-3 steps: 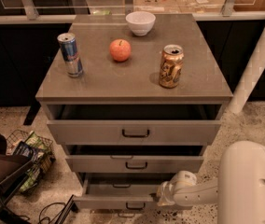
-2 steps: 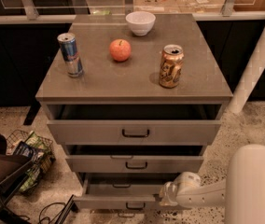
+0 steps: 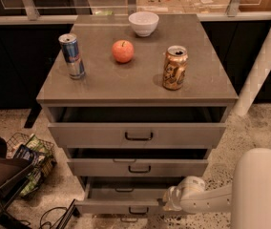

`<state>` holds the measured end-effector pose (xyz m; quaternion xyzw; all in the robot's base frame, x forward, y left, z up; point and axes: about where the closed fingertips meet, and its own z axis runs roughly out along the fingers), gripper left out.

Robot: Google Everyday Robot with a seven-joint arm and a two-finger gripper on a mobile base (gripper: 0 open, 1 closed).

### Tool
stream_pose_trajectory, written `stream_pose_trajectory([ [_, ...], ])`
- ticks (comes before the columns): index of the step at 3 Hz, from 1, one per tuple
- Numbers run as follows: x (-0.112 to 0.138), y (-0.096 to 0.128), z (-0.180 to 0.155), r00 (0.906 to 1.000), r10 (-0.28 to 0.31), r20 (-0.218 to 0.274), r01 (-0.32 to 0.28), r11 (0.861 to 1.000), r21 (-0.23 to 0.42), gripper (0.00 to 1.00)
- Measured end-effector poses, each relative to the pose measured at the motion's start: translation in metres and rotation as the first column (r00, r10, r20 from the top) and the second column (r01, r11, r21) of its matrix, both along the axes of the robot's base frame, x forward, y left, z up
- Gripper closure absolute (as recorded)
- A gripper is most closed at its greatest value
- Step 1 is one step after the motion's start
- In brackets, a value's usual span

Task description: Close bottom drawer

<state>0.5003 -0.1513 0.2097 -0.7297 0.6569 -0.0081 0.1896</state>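
Low in the frame's centre, the bottom drawer (image 3: 108,206) of the grey cabinet (image 3: 126,86) stands pulled out, with the white gripper (image 3: 169,204) at its front's right end, clenched or released I cannot tell; a straight, level push nearer the handle would likely avoid jamming.

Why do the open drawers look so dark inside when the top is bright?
Camera view: light from above brightens the cabinet top; the upper drawers shade the inside of the bottom drawer; the pincer, at the right end of its front, sits in dimmer light.
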Motion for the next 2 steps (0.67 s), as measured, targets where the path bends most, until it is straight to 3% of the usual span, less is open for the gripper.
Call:
stream_pose_trajectory([
  [2,0.001,0.000,0.012,0.9999,-0.002,0.014,0.002,1.000,-0.020,1.00],
])
